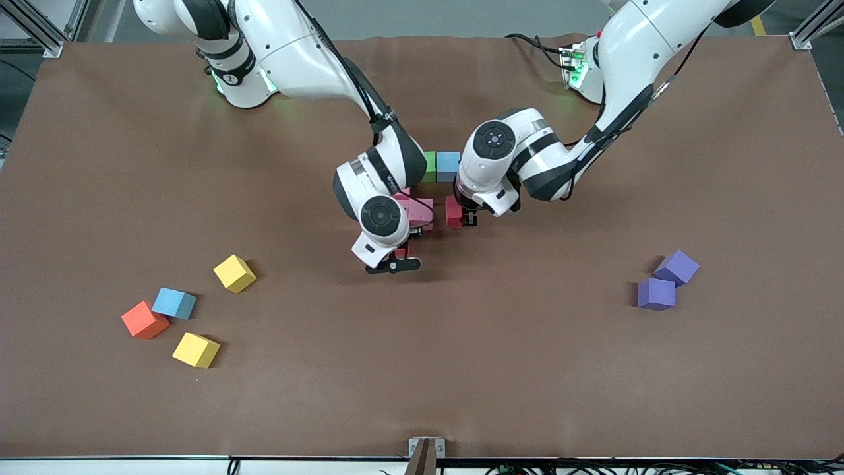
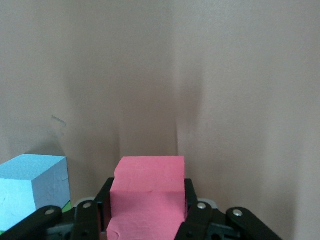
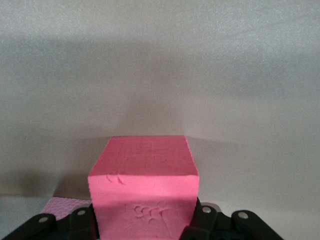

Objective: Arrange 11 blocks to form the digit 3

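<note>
Mid-build: left gripper (image 1: 465, 218) clamps a red block (image 1: 453, 212) at the partial digit 3 (image 1: 438, 191), table center; right gripper (image 1: 399, 254) clamps another red block (image 3: 145, 187) at its 7 o'clock. Next calls for seating both flush beside the pink blocks (image 1: 419, 210), then releasing. Loose purple blocks (image 1: 666, 280) at 4 o'clock.

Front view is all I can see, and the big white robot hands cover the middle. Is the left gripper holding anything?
Observer: Yes. In the left wrist view, the left gripper, down at the half-built figure, has its fingers pressed on both sides of a red block.
Operator: And the other one?
Observer: The right gripper, also at the figure, clamps a pink block the same way.
Operator: Is anything next to that pink one?
Observer: A paler pink block lies close beside it, lower than its top.
</note>
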